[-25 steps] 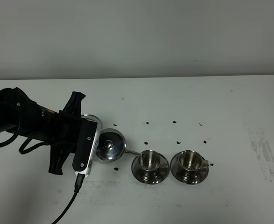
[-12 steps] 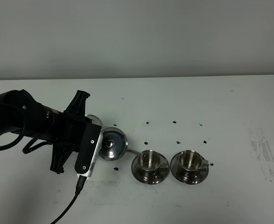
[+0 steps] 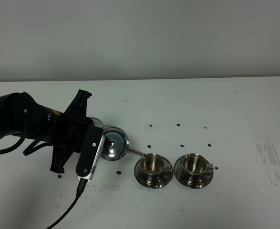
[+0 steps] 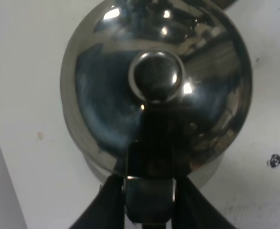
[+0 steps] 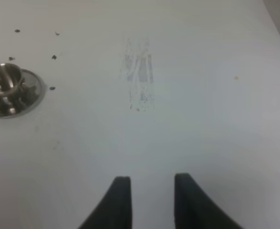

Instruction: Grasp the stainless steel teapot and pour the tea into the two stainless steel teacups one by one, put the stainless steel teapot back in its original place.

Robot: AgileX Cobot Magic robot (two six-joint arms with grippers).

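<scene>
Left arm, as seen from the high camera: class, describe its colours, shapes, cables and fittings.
The left arm is bulky and matt black. A black, rounded oblong plate with a pale rim and small light screw heads sits on its wrist, and a black cable trails from the plate's lower end across the table. The left gripper has dark, tapered fingers; the right gripper has matching black ones.

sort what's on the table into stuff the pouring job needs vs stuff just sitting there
Part of the job:
- stainless steel teapot, its handle gripped by the left gripper
- near teacup at the spout tip
- far teacup
- round steel dish behind the arm

Just there:
- dark specks on the white table
- scuffed patch
</scene>
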